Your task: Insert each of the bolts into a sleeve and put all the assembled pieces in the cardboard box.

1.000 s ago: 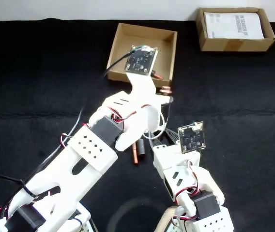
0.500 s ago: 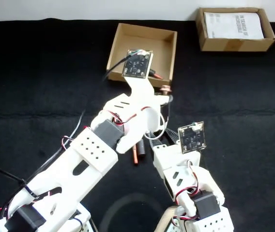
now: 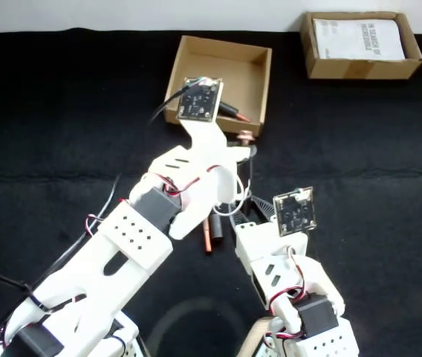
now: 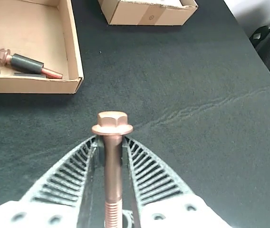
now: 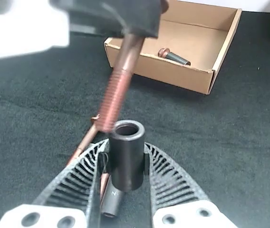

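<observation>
The left fingers (image 4: 73, 175) are closed on a bolt (image 4: 112, 171), gripping its shank just under the hex head, with the threaded end pointing back toward the robot. On the tabletop (image 3: 374, 186) near the middle, beneath that arm, lie a loose bolt (image 3: 206, 236) and a loose sleeve (image 3: 217, 225), just beside each other. To their right, the right fingers (image 5: 82, 180) are closed around a sleeve (image 5: 127, 156), holding it upright with its open mouth facing up. In the right wrist view the bolt's threaded tip hangs tilted at the rim of that mouth, off to one side and not yet in the bore. The box (image 3: 222, 63) sits at the far edge of the tabletop, about midway, and holds two finished pieces (image 4: 23, 61) near its front wall. A second box (image 3: 359, 68) stands at the far right corner. The step in hand looks like the insertion of this bolt, with two pieces done and at least one more pair waiting. The next move probably calls for bringing the bolt's axis in line with the sleeve's, centring the tip over the bore, then pushing it through while the right fingers keep the sleeve steady. As tilted now, the threads would likely catch on the rim.
</observation>
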### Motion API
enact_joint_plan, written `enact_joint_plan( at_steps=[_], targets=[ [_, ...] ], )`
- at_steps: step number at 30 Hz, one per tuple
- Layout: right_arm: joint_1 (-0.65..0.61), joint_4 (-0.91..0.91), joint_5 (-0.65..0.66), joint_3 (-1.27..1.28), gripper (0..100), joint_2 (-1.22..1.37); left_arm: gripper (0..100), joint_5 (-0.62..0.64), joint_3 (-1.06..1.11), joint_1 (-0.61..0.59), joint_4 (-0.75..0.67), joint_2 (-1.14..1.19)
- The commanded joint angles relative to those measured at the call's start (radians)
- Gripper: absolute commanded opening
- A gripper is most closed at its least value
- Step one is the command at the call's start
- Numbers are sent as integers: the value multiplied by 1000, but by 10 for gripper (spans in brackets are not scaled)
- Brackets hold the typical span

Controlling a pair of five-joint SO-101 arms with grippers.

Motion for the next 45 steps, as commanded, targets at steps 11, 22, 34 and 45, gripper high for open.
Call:
enact_joint_plan(
  at_steps=[11, 22, 34, 45],
  targets=[
    [-5, 5, -6, -7, 8, 4, 9, 43, 41, -8, -224, -33],
    [-5, 5, -5, -8, 8, 4, 9, -288, 248, -8, -446, -54],
    [-5, 5, -2, -7, 8, 4, 9, -331, 234, -8, -473, -213],
    [-5, 1, -5, -5, 8, 4, 9, -282, 311, 18, -474, -423]
  ],
)
